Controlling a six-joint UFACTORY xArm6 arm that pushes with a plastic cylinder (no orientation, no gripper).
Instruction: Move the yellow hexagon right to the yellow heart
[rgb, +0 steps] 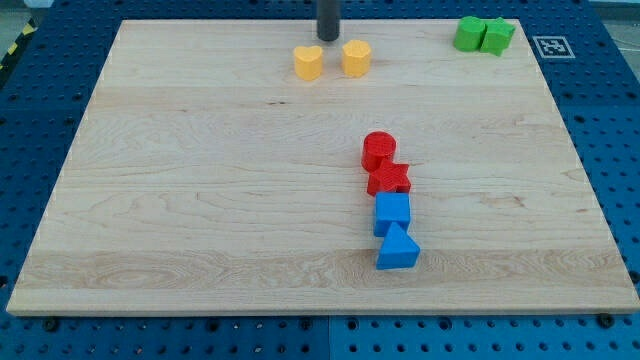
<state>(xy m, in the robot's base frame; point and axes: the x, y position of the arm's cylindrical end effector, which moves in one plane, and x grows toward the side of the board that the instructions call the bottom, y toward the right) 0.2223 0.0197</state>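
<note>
Wooden board (200, 200) on a blue perforated table (40, 60), holding eight small blocks. Near the view's top, left of centre: small yellow heart block (308, 62), and just to its right, slightly apart, small yellow hexagon block (356, 58). Above the gap between the two, my tip (327, 38), a plain dark rod with no pincer to open or close. Mid-board, in a touching column: red cylinder (379, 150), red star-like block (389, 179), blue cube (393, 213), blue triangular block (398, 248). Top right corner: two green blocks (484, 34) pressed together, well apart from everything else.
</note>
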